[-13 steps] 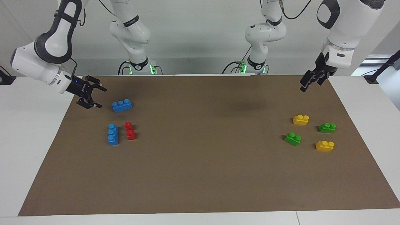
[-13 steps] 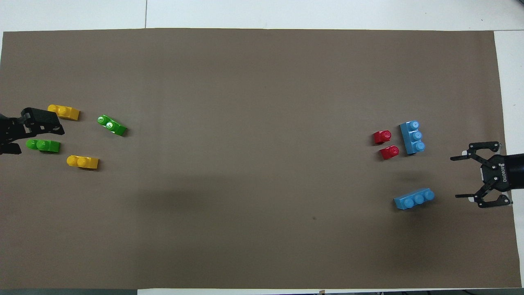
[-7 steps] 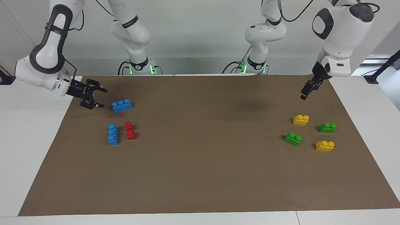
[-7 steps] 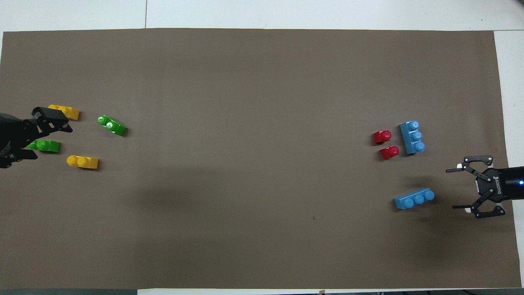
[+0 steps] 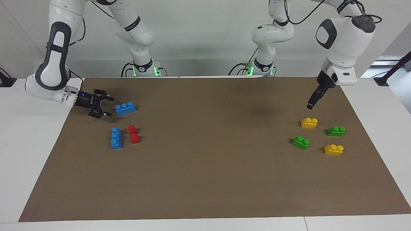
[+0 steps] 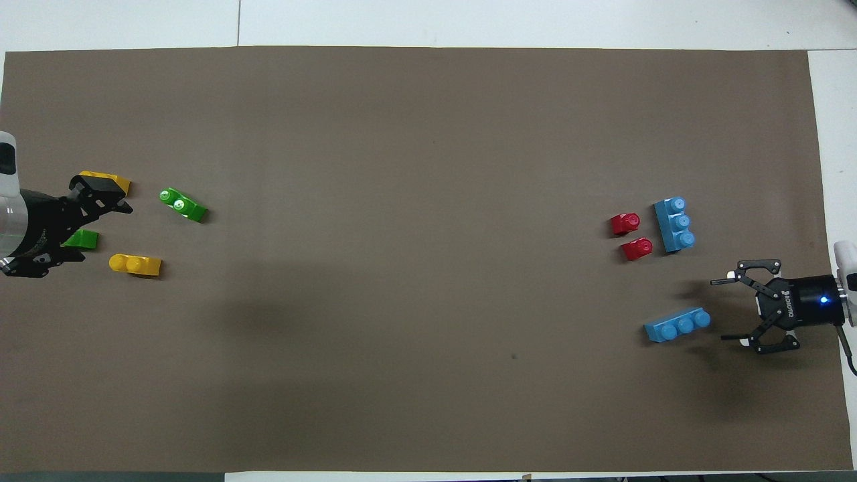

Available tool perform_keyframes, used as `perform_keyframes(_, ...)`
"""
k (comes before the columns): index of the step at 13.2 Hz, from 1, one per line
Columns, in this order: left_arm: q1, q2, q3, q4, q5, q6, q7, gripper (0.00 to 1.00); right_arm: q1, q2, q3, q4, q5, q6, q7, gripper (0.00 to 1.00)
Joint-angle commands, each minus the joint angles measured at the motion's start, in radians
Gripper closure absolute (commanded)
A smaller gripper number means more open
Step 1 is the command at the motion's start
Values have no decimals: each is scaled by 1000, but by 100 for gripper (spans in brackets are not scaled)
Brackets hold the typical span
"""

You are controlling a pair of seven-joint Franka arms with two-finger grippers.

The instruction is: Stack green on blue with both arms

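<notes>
Two green bricks lie at the left arm's end: one toward the table's middle, one partly covered from above. Two blue bricks lie at the right arm's end: one nearer the robots, one farther. My right gripper is open, low, level with the nearer blue brick and just short of its end. My left gripper is open, empty and raised over the mat above the green and yellow bricks.
Two red bricks lie beside the farther blue brick. Two yellow bricks lie among the green ones; in the overhead view one shows whole and one is partly covered. Everything rests on a brown mat.
My right gripper has dropped and moved toward the nearer blue brick. My left gripper has come down and in over the green and yellow bricks. No brick has moved.
</notes>
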Motion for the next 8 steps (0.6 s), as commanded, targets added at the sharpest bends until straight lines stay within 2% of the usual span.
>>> perform_keyframes(1, 9, 17, -4, -27, -16, 66, -49, 0, -8, 9, 8, -36, 32, 38, -48, 0)
perform_keyframes(8, 9, 129, -4, -27, -16, 198, -136, 0, 38, 17, 8, -76, 79, 119, -121, 0)
